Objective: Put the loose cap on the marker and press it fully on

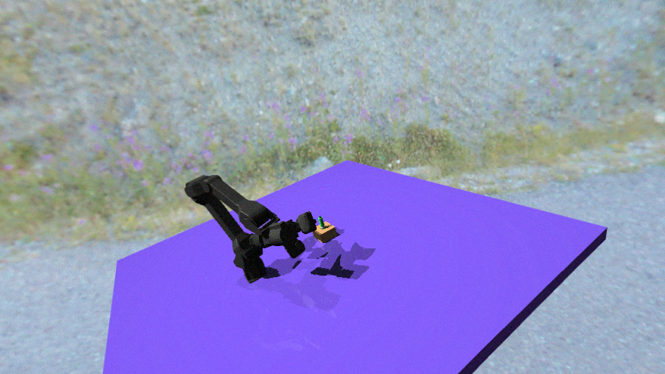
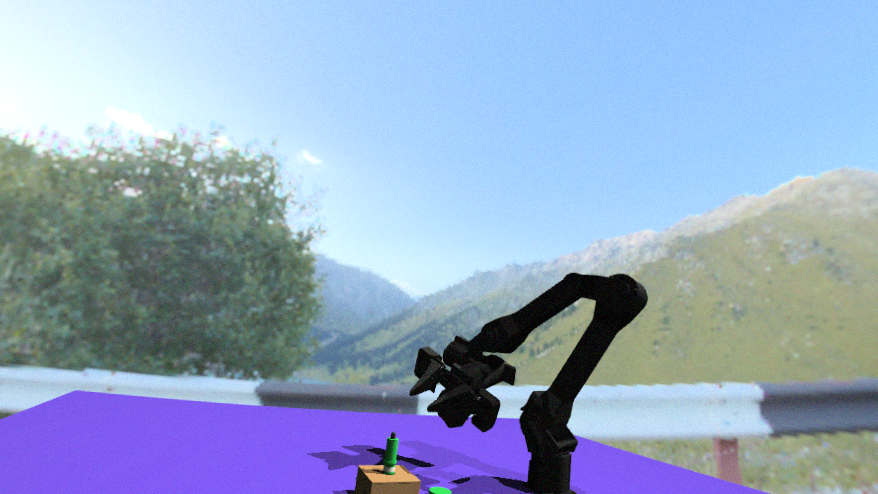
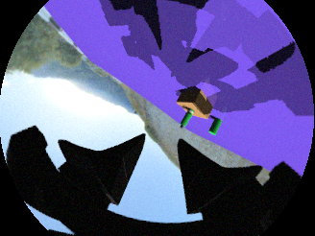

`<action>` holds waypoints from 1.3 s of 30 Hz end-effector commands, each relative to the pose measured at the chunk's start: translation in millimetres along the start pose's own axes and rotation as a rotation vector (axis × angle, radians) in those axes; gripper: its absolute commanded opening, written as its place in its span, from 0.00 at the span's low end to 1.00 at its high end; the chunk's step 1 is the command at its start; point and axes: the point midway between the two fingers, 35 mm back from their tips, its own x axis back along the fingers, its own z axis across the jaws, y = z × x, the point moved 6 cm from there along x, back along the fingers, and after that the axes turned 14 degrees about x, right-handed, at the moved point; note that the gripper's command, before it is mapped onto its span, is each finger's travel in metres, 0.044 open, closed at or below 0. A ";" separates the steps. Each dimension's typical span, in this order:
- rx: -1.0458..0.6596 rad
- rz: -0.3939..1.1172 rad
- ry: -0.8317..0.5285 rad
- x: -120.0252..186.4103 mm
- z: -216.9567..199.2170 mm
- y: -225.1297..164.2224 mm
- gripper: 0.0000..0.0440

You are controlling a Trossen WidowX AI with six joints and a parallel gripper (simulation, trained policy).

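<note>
A green marker with a dark tip stands upright and uncapped in the tan holder block. The green cap stands upright on the table beside the block; I cannot make it out in the top view. My gripper is partly open, with nothing between its fingers. It hangs in the air above the table, on the arm's side of the block, clear of the marker and cap.
The purple table bears the arm's base. Dark shadows of the arm fall on the table around the block. The table's far edge shows behind the marker and cap in the wrist view.
</note>
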 end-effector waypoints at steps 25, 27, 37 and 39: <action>0.057 -0.088 -0.180 -7.9 49.7 -20.2 0.53; 0.063 -0.094 -0.192 -8.7 52.9 -21.9 0.54; 0.099 -0.127 -0.250 -13.1 68.1 -30.1 0.56; 0.107 -0.133 -0.261 -14.2 70.9 -31.8 0.57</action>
